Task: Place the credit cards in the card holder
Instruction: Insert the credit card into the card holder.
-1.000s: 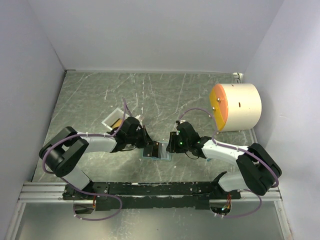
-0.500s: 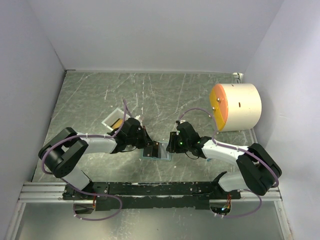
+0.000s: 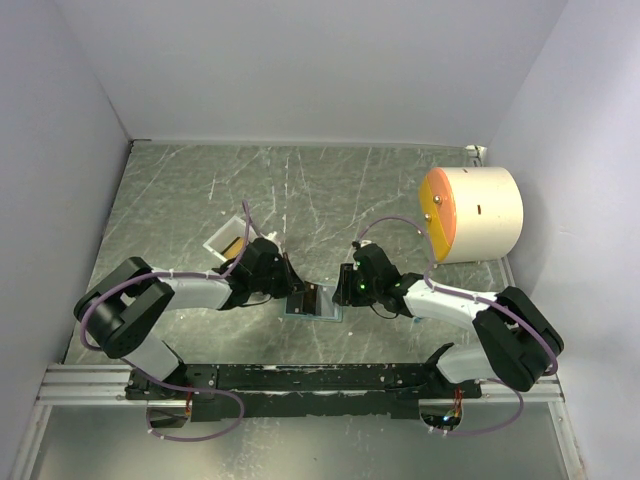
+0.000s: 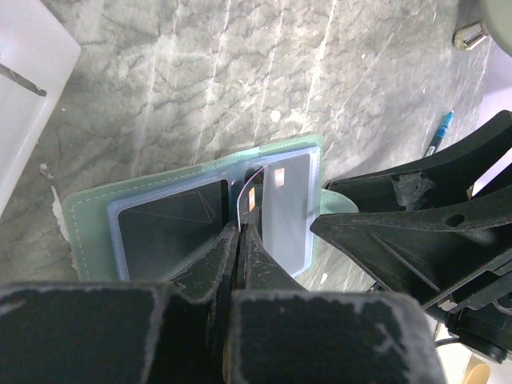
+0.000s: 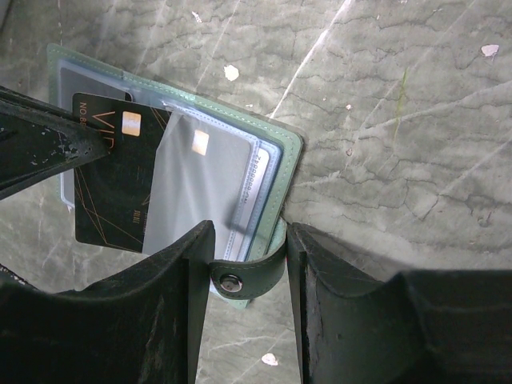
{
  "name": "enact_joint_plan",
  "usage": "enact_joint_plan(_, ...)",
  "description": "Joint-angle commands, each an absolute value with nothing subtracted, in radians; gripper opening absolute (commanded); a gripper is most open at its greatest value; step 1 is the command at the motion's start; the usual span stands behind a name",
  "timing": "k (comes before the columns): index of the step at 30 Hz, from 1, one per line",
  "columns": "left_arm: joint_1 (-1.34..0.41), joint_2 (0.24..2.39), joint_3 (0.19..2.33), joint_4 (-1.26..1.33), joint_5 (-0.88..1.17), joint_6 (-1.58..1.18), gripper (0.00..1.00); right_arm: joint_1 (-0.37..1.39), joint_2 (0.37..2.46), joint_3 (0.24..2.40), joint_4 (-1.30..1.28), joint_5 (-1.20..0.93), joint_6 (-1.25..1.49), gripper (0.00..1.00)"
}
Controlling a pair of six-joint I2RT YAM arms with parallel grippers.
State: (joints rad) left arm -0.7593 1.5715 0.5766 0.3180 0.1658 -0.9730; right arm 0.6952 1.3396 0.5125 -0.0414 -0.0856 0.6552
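Here the left claw (image 4: 241, 232) pinches a card (image 5: 120, 180) half into the holder (image 5: 268, 172); the right claw (image 5: 248, 264), part-open, straddles the snap tab (image 5: 240, 282), so the holder could slide and jam the card.

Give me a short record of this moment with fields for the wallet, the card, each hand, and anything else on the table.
card holder: lying open on the table, green outside, clear pockets inside
credit card: black, partly slid into a pocket
left hand: shut on the credit card's edge
right hand: fingers either side of the snap tab at the card holder's edge
white tray: on the table behind the left arm, holding something yellow
cylinder: cream with an orange end, far right
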Motion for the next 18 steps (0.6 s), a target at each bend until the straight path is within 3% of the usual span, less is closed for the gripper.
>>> enact_joint_plan(1, -0.777, 1.596, 0.562, 0.32, 0.103, -0.957, 0.07, 0.698, 1.324, 0.499, -0.026, -0.094, 0.665, 0.41)
enact_joint_plan(9, -0.795, 1.619, 0.571, 0.341, 0.099, -0.963, 0.09, 0.699, 1.328, 0.501, -0.025, -0.095, 0.665, 0.41)
enact_joint_plan(15, -0.811, 1.59, 0.605, 0.255, 0.056, -0.931, 0.39, 0.698, 1.319, 0.507, -0.039, -0.085, 0.661, 0.41)
enact_joint_plan(18, -0.811, 1.55, 0.623, 0.21, 0.027, -0.911, 0.48, 0.699, 1.313, 0.509, -0.044, -0.083, 0.661, 0.41)
